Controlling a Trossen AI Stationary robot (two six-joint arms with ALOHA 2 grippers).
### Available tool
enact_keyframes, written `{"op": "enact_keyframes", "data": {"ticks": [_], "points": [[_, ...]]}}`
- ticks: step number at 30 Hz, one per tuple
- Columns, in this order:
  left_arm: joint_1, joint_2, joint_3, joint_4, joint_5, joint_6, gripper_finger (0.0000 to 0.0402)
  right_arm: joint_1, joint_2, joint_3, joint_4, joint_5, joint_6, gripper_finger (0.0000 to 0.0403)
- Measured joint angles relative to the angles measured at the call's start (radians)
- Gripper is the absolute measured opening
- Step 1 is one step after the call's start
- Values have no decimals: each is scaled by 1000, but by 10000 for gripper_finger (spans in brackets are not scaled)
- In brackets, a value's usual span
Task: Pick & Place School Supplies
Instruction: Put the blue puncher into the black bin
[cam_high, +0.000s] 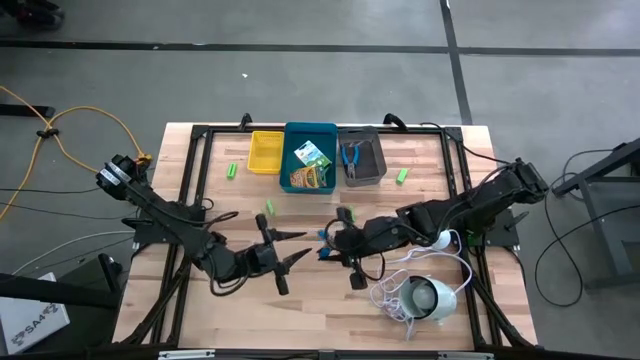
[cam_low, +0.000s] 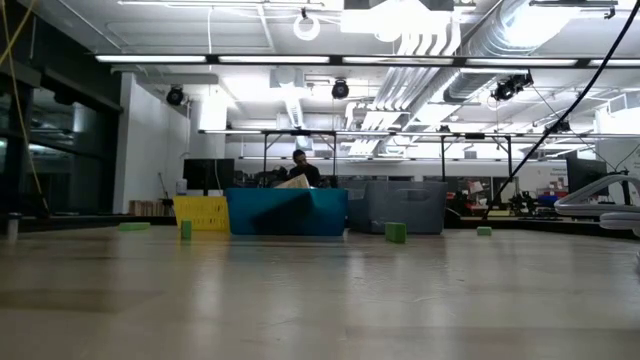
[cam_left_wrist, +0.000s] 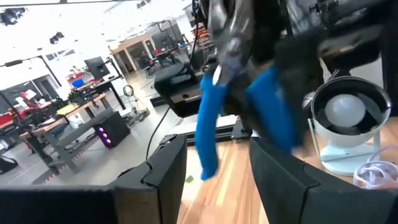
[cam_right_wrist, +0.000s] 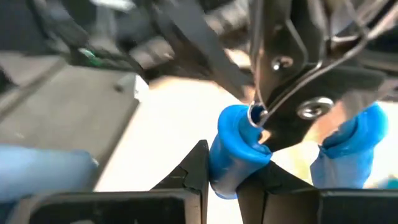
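Although the counter (cam_high: 420, 200) is far from tidy, sorting looks well begun; the blue bin (cam_high: 312, 131) holds two crayon boxes (cam_high: 312, 166), the grey bin (cam_high: 375, 176) one blue-handled tool (cam_high: 352, 154), and the yellow bin (cam_high: 266, 166) nothing I can make out; the round white device (cam_high: 432, 299) lies near the front. Mid-counter the second blue-handled tool (cam_right_wrist: 249, 146) hangs between the arms; the right end effector (cam_right_wrist: 227, 177) is clamped on one blue handle, while the left end effector (cam_left_wrist: 214, 168) stands just beside it, fingers apart, gripping nothing. That tool still wants binning, I judge; so do the green pieces (cam_high: 402, 175) lying loose on the wood.
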Motion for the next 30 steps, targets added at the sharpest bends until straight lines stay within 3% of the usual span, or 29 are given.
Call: {"op": "enact_keyframes", "data": {"ticks": [5,10,22,26,30], "points": [[-34,0,0,0,-21,-1,171,-26,-47,1,-144,124,60,43],[-47,0,0,-3,-21,-38,171,-130,-65,0,-275,143,140,46],[-47,0,0,-26,-20,-74,171,-595,-68,0,-408,-29,240,45],[-47,0,0,-44,-20,-83,171,-738,-17,0,-483,-57,292,43],[-46,0,0,-59,-20,-88,171,-806,72,0,-470,-107,300,47]]}}
